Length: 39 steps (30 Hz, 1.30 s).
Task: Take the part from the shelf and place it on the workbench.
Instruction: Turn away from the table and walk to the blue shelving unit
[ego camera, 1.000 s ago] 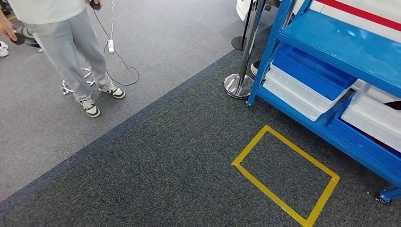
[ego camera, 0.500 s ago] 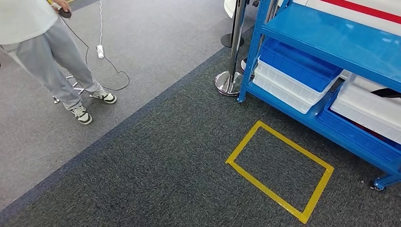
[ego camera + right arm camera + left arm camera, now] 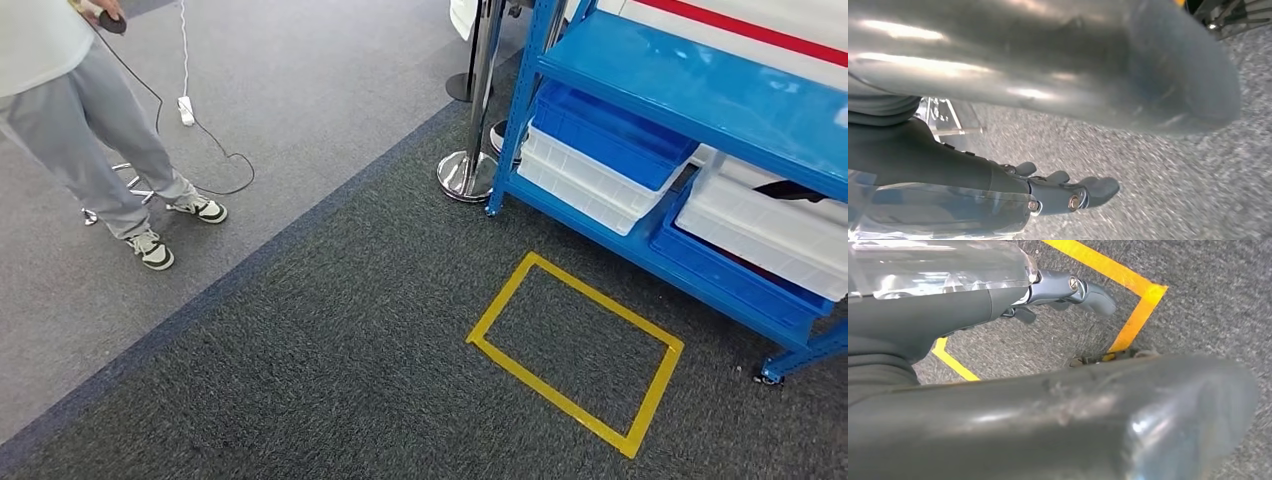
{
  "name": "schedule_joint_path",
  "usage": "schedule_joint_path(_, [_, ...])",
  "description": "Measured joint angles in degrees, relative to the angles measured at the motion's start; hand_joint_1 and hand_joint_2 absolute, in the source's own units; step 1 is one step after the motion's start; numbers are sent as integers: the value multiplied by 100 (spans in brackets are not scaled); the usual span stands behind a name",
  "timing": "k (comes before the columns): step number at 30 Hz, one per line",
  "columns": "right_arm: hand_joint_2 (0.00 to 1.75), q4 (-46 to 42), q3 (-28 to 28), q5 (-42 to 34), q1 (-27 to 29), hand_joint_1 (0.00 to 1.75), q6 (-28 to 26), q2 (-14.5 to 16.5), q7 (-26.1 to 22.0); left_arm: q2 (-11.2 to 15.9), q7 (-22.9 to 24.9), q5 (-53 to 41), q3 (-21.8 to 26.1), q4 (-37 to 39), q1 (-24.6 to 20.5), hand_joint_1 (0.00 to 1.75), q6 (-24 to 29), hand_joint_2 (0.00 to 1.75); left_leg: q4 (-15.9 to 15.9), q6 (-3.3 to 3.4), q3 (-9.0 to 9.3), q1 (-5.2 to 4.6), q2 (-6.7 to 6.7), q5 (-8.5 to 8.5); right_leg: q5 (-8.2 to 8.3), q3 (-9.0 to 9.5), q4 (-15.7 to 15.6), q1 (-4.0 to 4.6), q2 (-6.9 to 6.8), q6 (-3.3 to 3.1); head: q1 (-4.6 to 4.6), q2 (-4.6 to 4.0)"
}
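Head view: blue shelf [image 3: 700, 95] stands at the right, on dark carpet. Its lower level carries two stacks of bins, each a white bin nested with a blue bin: one stack [image 3: 600, 160] near the shelf's front post, the other [image 3: 760, 240] further right. A dark item [image 3: 790, 192] lies on the right-hand white bin; it is too small to tell whether this is the part. The part's place cannot otherwise be made out.

A yellow tape rectangle [image 3: 575, 350] is marked on the dark carpet just in front of the shelf. A chrome stanchion [image 3: 470, 150] stands beside the shelf's front post. A person [image 3: 90, 130] in grey trousers stands well apart on the lighter grey floor, holding a small dark device with a trailing cable [image 3: 190, 120].

Left wrist view: left hand [image 3: 1068, 292] hangs above the carpet near a corner of the yellow tape, fingers loosely extended, nothing in them.

Right wrist view: right hand [image 3: 1058, 190] hangs over plain carpet, fingers apart and extended, holding nothing. The picture is blurred.
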Motion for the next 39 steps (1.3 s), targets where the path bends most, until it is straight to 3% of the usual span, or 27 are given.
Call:
schedule_joint_path(1, [0, 1, 0, 11, -1, 0, 2, 1, 20, 2, 10, 6, 12, 0, 5, 0, 2, 0, 9, 1, -9, -8, 30, -4, -69, -118, 251, -3, -5, 14, 1, 0])
schedule_joint_path(2, [0, 1, 0, 21, 2, 0, 8, 1, 27, 6, 24, 15, 25, 0, 6, 0, 4, 0, 19, 0, -13, -13, 57, -10, -20, -134, 297, -4, -11, 21, 1, -1])
schedule_joint_path(3, [0, 1, 0, 29, 3, 0, 18, 1, 23, 12, 39, 24, 40, 0, 5, 0, 7, 0, 31, -6, -11, -15, 80, -20, 129, -36, 117, -3, -26, 21, 1, -1])
schedule_joint_path(6, [0, 1, 0, 49, -9, 0, 68, 3, -44, 37, 67, 43, 83, 0, -3, 0, -9, 0, 83, -67, 1, -36, 139, -69, 591, 506, -944, 21, -169, -48, 0, 0])
schedule_joint_path(8, [0, 1, 0, 52, -27, 0, 87, 12, -110, 63, 80, 58, 115, 0, -18, 0, -43, 0, 110, -125, -4, -58, 176, -91, 622, 597, -1183, 52, -202, -124, -6, 0])
schedule_joint_path(11, [0, 1, 0, 63, -34, 0, 98, 38, -199, 96, 120, 96, 152, 0, -54, 0, -69, 0, 170, -220, -20, -50, 174, -153, 657, 588, -1215, 41, -143, -225, -9, 0])
schedule_joint_path(13, [0, 1, 0, 78, -40, 0, 102, 53, -233, 110, 154, 120, 174, 0, -68, 0, -72, 0, 573, -286, -192, -29, 90, -423, 680, 591, -1238, 23, -120, -288, -13, 0])
schedule_joint_path(15, [0, -1, 0, 99, -45, 0, 102, 52, -245, 117, 183, 166, 223, 0, -70, 0, -79, 0, 1346, -331, -537, -3, 30, -803, 684, 575, -1233, 29, -80, -315, -16, 0])
schedule_joint_path(17, [0, -2, 0, 117, -45, 0, 102, 51, -247, 121, 197, 212, 276, 0, -69, 0, -88, 0, 1808, -352, -751, 19, 17, -910, 685, 569, -1221, 34, -26, -316, -16, 0])
schedule_joint_path(18, [0, -1, 0, 121, -44, 0, 102, 52, -247, 122, 199, 223, 291, 0, -69, 0, -92, 0, 1744, -352, -725, 28, 16, -812, 684, 569, -1212, 34, 2, -314, -16, 0])
schedule_joint_path(19, [0, -1, 0, 124, -45, 0, 102, 52, -247, 123, 201, 227, 298, 0, -71, 0, -94, 0, 1465, -346, -596, 36, 12, -626, 681, 571, -1203, 33, 36, -310, -16, 0])
schedule_joint_path(21, [0, 1, 0, 127, -49, 0, 102, 55, -247, 126, 203, 228, 307, 0, -78, 0, -97, 0, 677, -317, -238, 45, -71, -258, 673, 566, -1177, 40, 105, -280, -16, 0])
schedule_joint_path(22, [0, 1, 0, 128, -52, 0, 102, 55, -247, 127, 206, 228, 316, 0, -85, 0, -98, 0, 383, -296, -109, 44, -122, -157, 675, 554, -1167, 44, 136, -250, -14, 0])
schedule_joint_path(24, [0, 1, 0, 129, -51, 0, 102, 55, -247, 128, 210, 229, 340, 0, -94, 0, -100, 0, 199, -243, -52, 23, -185, -149, 692, 524, -1164, 48, 180, -173, -10, 0])
schedule_joint_path(27, [0, 1, 0, 129, -40, 0, 102, 54, -247, 128, 210, 230, 357, 0, -101, 0, -101, 0, 128, -108, -36, 36, -119, -82, 617, 469, -1067, 30, 143, -73, -7, -1])
schedule_joint_path(28, [0, 1, 0, 129, -41, 0, 102, 54, -247, 128, 210, 231, 360, 0, -102, 0, -102, 0, 99, -68, -31, 45, -89, -58, 483, 384, -873, 29, 93, -53, -5, -1])
schedule_joint_path(30, [0, 1, 0, 129, -48, 0, 102, 54, -250, 129, 210, 232, 370, 0, -98, 0, -104, 0, 90, -29, -48, 32, -29, -42, 101, 73, -193, 27, 11, -30, -2, 0])
schedule_joint_path(32, [0, 1, 0, 132, -46, 0, 102, 54, -247, 130, 211, 235, 383, 0, -93, 0, -106, 0, 97, -23, -59, 12, 28, -44, -76, -169, 342, 25, -3, -10, -3, 0])
schedule_joint_path(33, [0, 1, 0, 137, -42, 0, 101, 52, -240, 130, 215, 245, 389, 0, -94, 0, -111, 0, 103, -24, -60, 6, 53, -47, -1, -150, 325, 25, -11, -9, -3, 0])
schedule_joint_path(34, [0, 1, 0, 144, -38, 0, 97, 50, -227, 130, 223, 263, 397, 0, -98, 0, -119, 0, 111, -28, -56, 3, 75, -54, 163, -26, 95, 26, -29, -17, -3, 0])
schedule_joint_path(36, [0, -1, 0, 163, -40, 0, 85, 38, -177, 128, 245, 309, 419, 0, -106, 0, -140, 0, 140, -58, -47, -12, 116, -81, 503, 370, -671, 48, -125, -59, -2, 0])
schedule_joint_path(37, [0, -1, 0, 171, -44, 0, 80, 32, -151, 128, 258, 324, 431, 0, -108, 0, -146, 0, 156, -82, -47, -24, 133, -97, 590, 507, -955, 63, -165, -92, -4, 0])
schedule_joint_path(39, [0, -1, 0, 184, -46, 0, 77, 27, -109, 128, 290, 335, 450, 0, -114, 0, -146, 0, 167, -137, -43, -46, 167, -113, 601, 579, -1146, 96, -185, -153, -8, 0])
